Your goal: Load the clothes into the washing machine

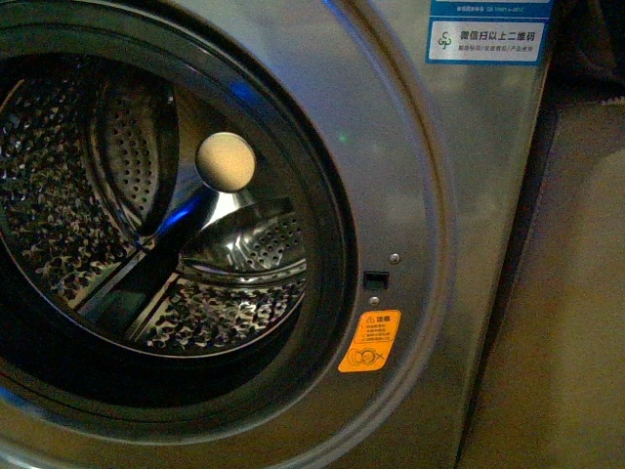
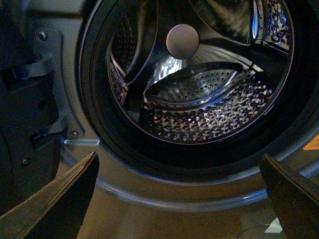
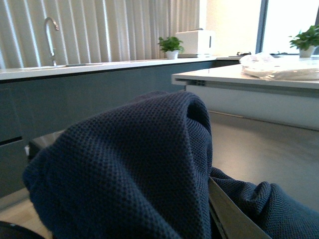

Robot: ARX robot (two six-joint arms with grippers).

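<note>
- The clothes (image 3: pixel 129 169) fill the lower half of the right wrist view. They are a dark navy knitted heap bunched over the right tool (image 3: pixel 219 211).
- Only one pale finger (image 3: pixel 235 220) of that tool shows, at lower right under the fabric. The cloth gathered on it reads as pinched, though the jaws themselves are covered.
- Behind the cloth that view shows a kitchen tabletop (image 3: pixel 99 65) and no washer. I judge the laden arm to be pointed away from its goal.
- The washing machine (image 1: pixel 391 176) stands with its round port open, filling the left of the front view. Inside are the bare drum (image 1: pixel 68 186) and the cream knob (image 1: pixel 226 161). No garment is in it, and neither arm shows in that view.
- The left tool (image 2: pixel 178 164) is spread wide and empty. Its dark fingers (image 2: pixel 65 204) sit in the lower corners of its view, close before the port's lower rim.
- The left arm is the nearer to the opening, but the right arm carries the load. The next move likely depends on turning the right arm towards the port.
</note>
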